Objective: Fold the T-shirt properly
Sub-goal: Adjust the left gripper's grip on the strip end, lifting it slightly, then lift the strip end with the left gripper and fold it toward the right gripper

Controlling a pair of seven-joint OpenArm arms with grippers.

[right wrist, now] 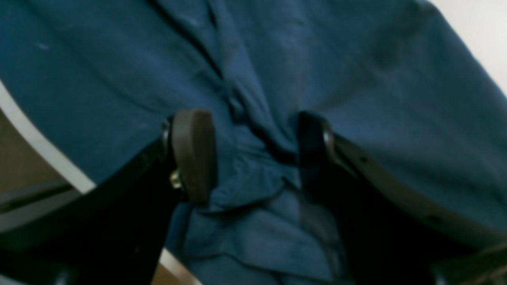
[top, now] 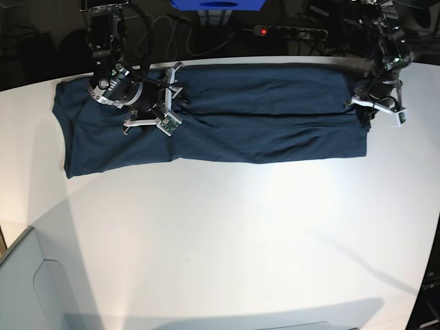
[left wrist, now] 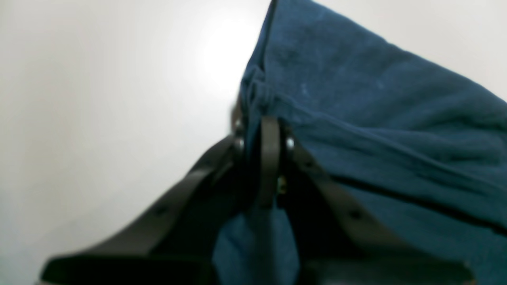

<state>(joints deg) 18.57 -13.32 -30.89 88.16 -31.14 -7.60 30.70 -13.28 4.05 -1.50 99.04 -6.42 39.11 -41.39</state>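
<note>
the shirt (top: 227, 124) lies along the far side of the white tabletop (top: 227, 240), spread as a long dark band with a lengthwise fold already in it; the crease runs through the middle and the far edge sits close to the tabletop's rim.

the left gripper (left wrist: 263, 130) is at the end on the base view's right, its jaws clenched on a pinch of cloth at the edge, with fabric bunching just beyond the tips and a tail of it hanging back between the arms. the right gripper (right wrist: 253, 154) is over the other part, near the wider end, with its jaws standing apart and a ridge of gathered cloth rising between the pads (right wrist: 194, 154). they straddle the ridge, but i cannot tell if they press it; it looks like no real hold yet.

by the look of it this is thin, light, limp cotton. it will sag and drape from any single point, carry no shape of its own, and wrinkle where it is pushed. it should not be slippery against rubbery pads, but a pinch may catch only the top layer and let the lower one slide off.

best holds are probably at edges and corners, where hems give a thicker bite, taking both layers together. the two holds should sit well apart along the same edge so the cloth stays taut between them when lifted. nothing here is fragile; the risk is a crooked fold, not damage.
</note>
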